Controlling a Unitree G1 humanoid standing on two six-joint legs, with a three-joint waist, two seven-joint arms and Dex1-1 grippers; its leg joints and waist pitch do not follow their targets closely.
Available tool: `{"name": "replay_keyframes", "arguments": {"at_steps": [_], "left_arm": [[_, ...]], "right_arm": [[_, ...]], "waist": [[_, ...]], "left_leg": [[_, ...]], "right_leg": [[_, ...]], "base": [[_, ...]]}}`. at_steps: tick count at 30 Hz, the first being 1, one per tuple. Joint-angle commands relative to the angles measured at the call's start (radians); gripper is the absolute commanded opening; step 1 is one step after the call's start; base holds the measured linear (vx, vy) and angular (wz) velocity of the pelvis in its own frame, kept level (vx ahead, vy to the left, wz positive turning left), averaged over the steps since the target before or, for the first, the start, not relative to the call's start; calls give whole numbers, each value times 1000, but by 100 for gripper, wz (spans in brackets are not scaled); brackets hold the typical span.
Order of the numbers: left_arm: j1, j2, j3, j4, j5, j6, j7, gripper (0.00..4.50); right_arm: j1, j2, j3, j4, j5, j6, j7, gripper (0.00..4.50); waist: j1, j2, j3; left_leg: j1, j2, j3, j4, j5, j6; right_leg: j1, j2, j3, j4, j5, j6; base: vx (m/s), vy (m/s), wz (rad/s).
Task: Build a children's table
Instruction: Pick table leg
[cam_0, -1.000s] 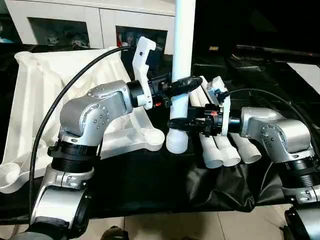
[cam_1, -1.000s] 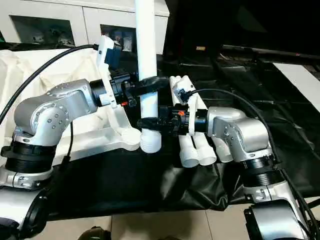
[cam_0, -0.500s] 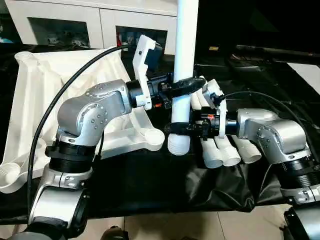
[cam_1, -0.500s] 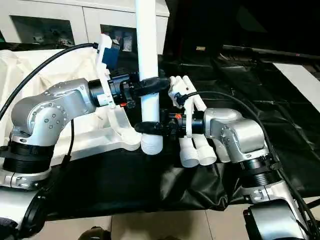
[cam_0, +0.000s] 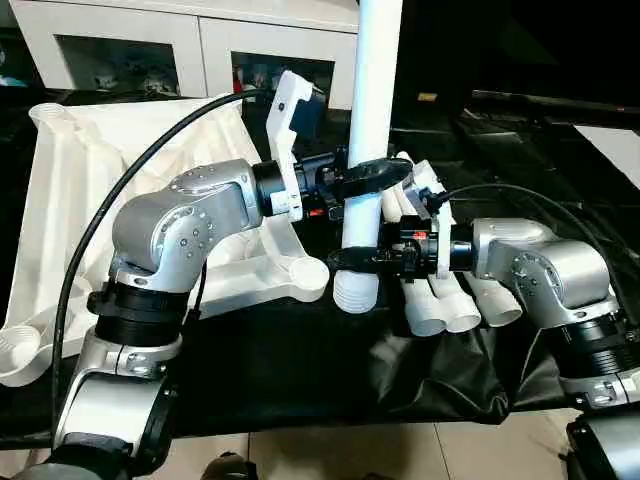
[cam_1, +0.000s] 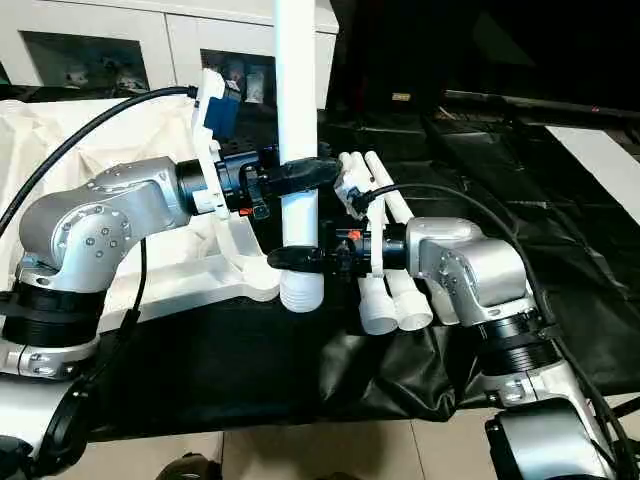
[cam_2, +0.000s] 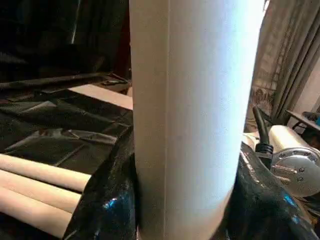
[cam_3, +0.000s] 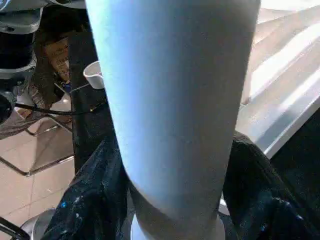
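Since the earlier frame, right tool (cam_0: 352, 257) is narrowing onto upright leg (cam_0: 370, 120) near its ribbed base; left tool (cam_0: 372, 178) is gripping it higher. Beside them, table top (cam_0: 70, 190) and three spare legs (cam_0: 445, 300) are lying on the counter (cam_0: 300, 370).

We saw a plain white table leg (cam_0: 371, 120) with a ribbed white end, and three more white legs (cam_0: 447, 300) lying on glossy black sheeting (cam_0: 300, 370) that covered the bench. The table top (cam_0: 70, 190) was white, its underside lined with white ribs. The left end effector (cam_0: 368, 178) and the right end effector (cam_0: 358, 258) were black, each behind a white bracket with small red marks. The forearms (cam_0: 180, 220) were silver with black cables. The cabinet (cam_0: 190, 40) behind was white with dark glass doors. The floor (cam_0: 350, 450) was pale beige tile.
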Motion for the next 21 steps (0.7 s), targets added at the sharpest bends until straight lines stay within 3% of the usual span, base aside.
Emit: {"name": "replay_keyframes", "arguments": {"at_steps": [1, 4, 5, 9, 12, 15, 16, 18, 19, 21], "left_arm": [[-8, -11, -4, -35, -20, 11, -10, 183], [-9, -12, 0, -32, -22, 13, -5, 183], [-9, -11, 3, -31, -22, 14, -2, 183], [-12, -13, 8, -22, -11, 7, 15, 183], [-20, -23, 31, 6, -15, 23, 48, 253], [-14, -29, 41, 5, -19, 21, 56, 262], [-7, -43, 53, 11, -6, -18, 74, 274], [-1, -68, 81, 24, -1, -67, 98, 294], [1, -109, 132, 41, -18, -141, 122, 296], [6, -147, 189, 55, -64, -176, 139, 296]], "right_arm": [[5, -2, -6, 11, 4, 9, -8, 216], [5, 4, -12, 20, 5, 7, -13, 196], [5, 7, -15, 21, 6, 5, -17, 195], [9, 10, -25, 22, 10, 5, -27, 191], [16, 13, -39, 20, 12, 7, -38, 190], [21, 20, -53, 19, 17, 8, -48, 189], [26, 29, -65, 17, 20, 8, -64, 188], [33, 40, -81, 15, 23, 2, -85, 187], [37, 61, -112, 23, 28, -7, -129, 187], [42, 81, -140, 30, 32, -23, -167, 187]], "waist": [[-2, 14, -85], [-3, 16, -86], [-1, 21, -85], [-2, 19, -85], [-1, 22, -86], [-2, 22, -87], [0, 30, -87], [-1, 26, -87], [-1, 24, -87], [-2, 26, -88]], "left_leg": [[38, 66, -35, -67, -138, -29], [39, 67, -35, -67, -137, -31], [39, 67, -36, -67, -140, -33], [40, 67, -36, -68, -152, -41], [39, 66, -36, -68, -150, -41], [38, 66, -36, -68, -149, -41], [38, 66, -38, -68, -148, -42], [37, 66, -38, -68, -152, -41], [36, 66, -37, -68, -153, -39], [36, 65, -38, -67, -157, -41]], "right_leg": [[48, -91, 56, -75, -120, -216], [47, -91, 56, -74, -110, -219], [47, -91, 56, -73, -112, -219], [48, -91, 56, -75, -115, -218], [48, -91, 56, -74, -101, -221], [50, -91, 56, -74, -90, -226], [50, -92, 56, -72, -83, -229], [52, -92, 55, -75, -77, -232], [53, -93, 56, -77, -78, -234], [54, -95, 55, -79, -80, -236]], "base": [[0, 0, 0], [0, 0, 0], [0, 0, 0], [0, 0, 0], [0, 0, 0], [0, 0, 0], [0, 0, 0], [0, 0, 0], [0, 0, 0], [0, 0, 0]]}}
